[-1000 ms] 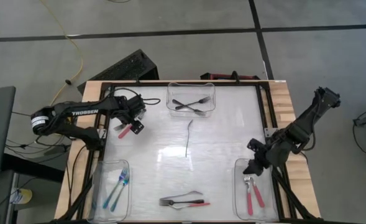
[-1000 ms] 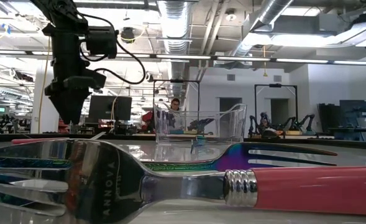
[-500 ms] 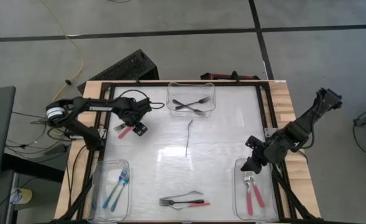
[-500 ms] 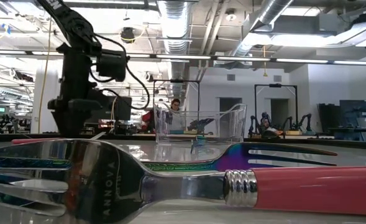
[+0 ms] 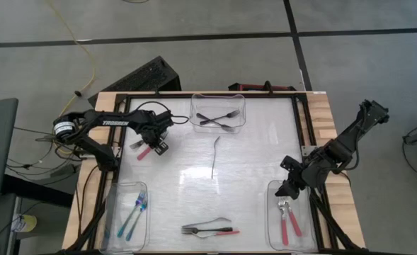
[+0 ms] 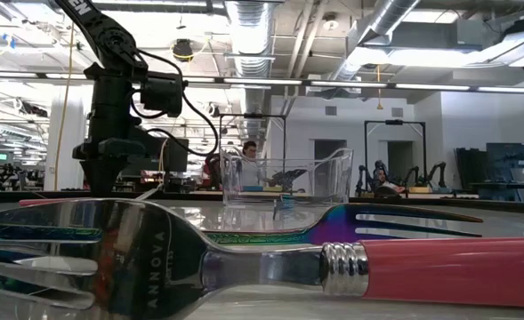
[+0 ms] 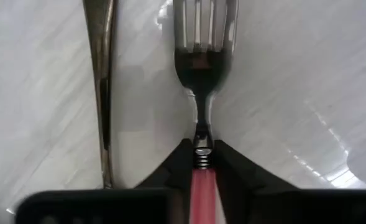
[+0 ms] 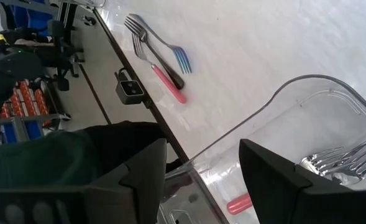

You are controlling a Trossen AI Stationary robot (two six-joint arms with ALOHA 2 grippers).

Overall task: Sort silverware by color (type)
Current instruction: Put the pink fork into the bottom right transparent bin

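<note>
left wrist view, left fingers (image 7: 201, 177) pinching pink-handled fork (image 7: 201, 74), right fingers (image 8: 201, 168) spread over bin (image 8: 307, 118)

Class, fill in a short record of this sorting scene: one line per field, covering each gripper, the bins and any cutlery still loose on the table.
left gripper: far-left of table, fingers shut on pink-handled fork
right gripper: open, over right bin
right bin contents: pink-handled forks
left bin: blue-handled cutlery
far bin: dark forks
loose on table: thin dark utensil mid-table; forks at near edge
</note>
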